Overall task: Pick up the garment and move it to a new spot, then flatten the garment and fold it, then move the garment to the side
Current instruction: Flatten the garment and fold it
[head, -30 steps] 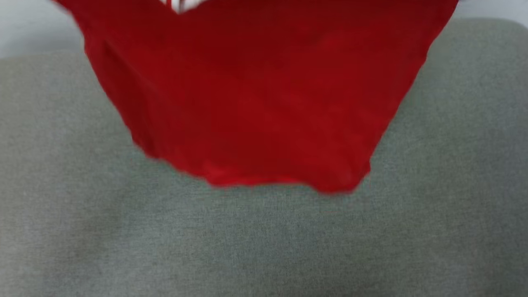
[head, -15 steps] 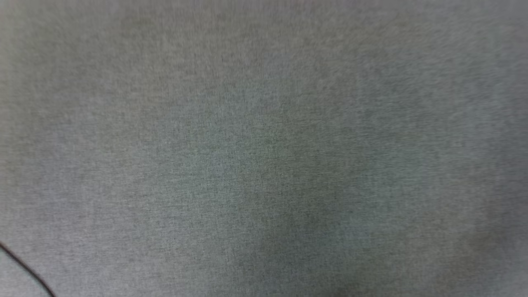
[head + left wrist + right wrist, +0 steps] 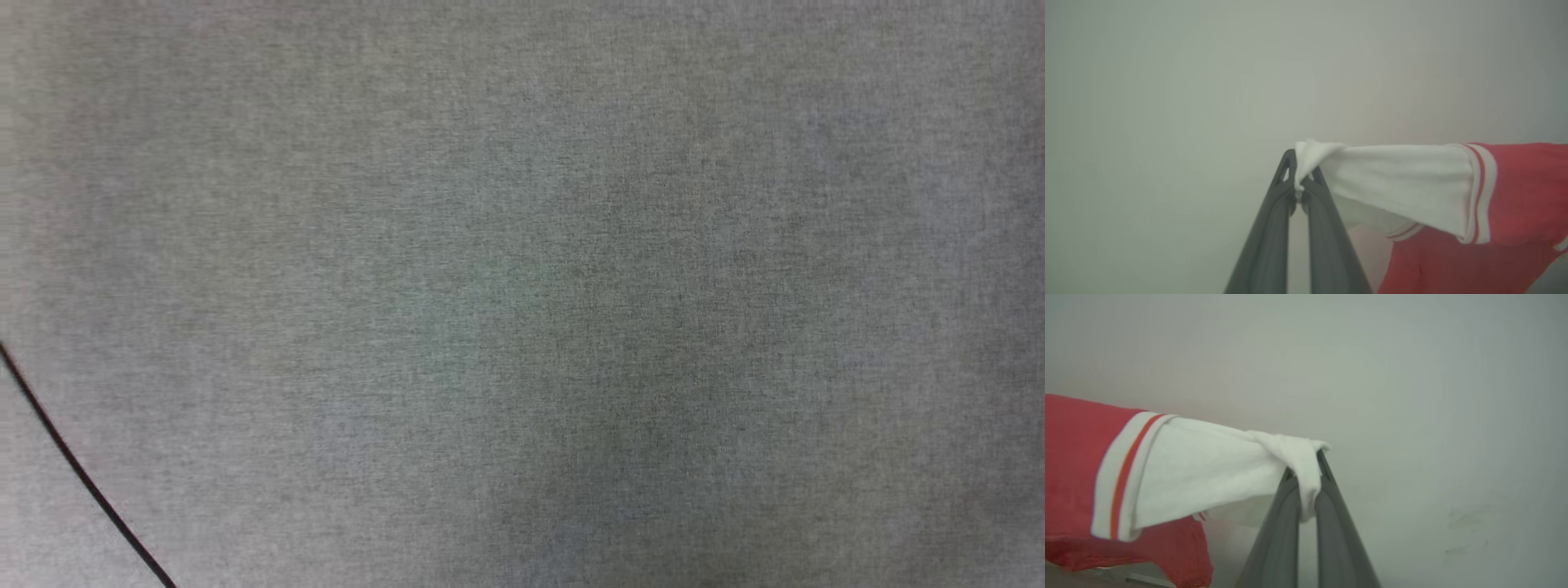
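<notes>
The garment (image 3: 1494, 196) is a red jersey with white sleeves and red-and-white stripe trim, held up in the air between both arms. In the left wrist view my left gripper (image 3: 1299, 179) is shut on the tip of one white sleeve, and the cloth stretches away to the right. In the right wrist view my right gripper (image 3: 1306, 469) is shut on the other white sleeve of the garment (image 3: 1081, 469), which stretches off to the left with its red body hanging below. A pale wall lies behind both grippers.
The head view looks down on a grey fabric surface (image 3: 522, 294). A thin black cable (image 3: 82, 474) runs diagonally across its lower left corner.
The head camera has tilted down: the hanging red garment that was in its view a second ago has left the picture, and the black cable has come into view at lower left.
</notes>
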Controlling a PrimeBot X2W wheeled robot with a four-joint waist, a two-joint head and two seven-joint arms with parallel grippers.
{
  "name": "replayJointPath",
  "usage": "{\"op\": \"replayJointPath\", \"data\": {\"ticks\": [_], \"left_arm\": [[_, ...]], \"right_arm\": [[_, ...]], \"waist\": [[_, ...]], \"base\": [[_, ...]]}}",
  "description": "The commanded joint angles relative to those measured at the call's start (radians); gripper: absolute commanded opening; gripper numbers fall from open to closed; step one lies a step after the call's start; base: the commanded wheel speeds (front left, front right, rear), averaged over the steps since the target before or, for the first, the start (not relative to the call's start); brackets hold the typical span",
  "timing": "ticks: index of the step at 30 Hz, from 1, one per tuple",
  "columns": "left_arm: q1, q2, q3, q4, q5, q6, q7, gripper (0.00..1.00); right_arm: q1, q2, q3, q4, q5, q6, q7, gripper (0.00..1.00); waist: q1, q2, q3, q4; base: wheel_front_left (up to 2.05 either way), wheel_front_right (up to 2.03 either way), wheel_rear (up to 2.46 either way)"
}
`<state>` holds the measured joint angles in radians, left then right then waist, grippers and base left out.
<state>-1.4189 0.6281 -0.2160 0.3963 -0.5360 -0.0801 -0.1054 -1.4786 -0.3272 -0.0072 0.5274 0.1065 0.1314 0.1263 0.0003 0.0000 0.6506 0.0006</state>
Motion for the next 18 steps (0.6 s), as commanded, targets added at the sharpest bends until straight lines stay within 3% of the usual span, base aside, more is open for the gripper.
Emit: {"op": "replayJointPath", "data": {"ticks": [1,10,18], "left_arm": [[0.060,-0.021,-0.007,0.012,-0.011,-0.005,-0.024,0.00],[0.416,-0.095,-0.042,-0.004,-0.057,0.032,-0.081,0.00],[0.778,-0.054,-0.059,-0.067,-0.093,0.071,-0.022,0.00]], "right_arm": [[0.045,-0.003,0.008,0.020,0.021,-0.001,-0.009,0.00],[0.345,-0.049,0.096,0.045,0.146,-0.001,0.025,0.00],[0.643,-0.077,0.138,-0.016,0.253,-0.001,0.101,0.00]], "waist": [[-0.0003,0.0000,-0.017,0.011],[-0.0003,0.0000,-0.129,0.024],[-0.0003,0.0000,-0.268,0.013]], "base": [[0.00,0.00,0.00],[0.00,0.00,0.00],[0.00,0.00,0.00]]}}
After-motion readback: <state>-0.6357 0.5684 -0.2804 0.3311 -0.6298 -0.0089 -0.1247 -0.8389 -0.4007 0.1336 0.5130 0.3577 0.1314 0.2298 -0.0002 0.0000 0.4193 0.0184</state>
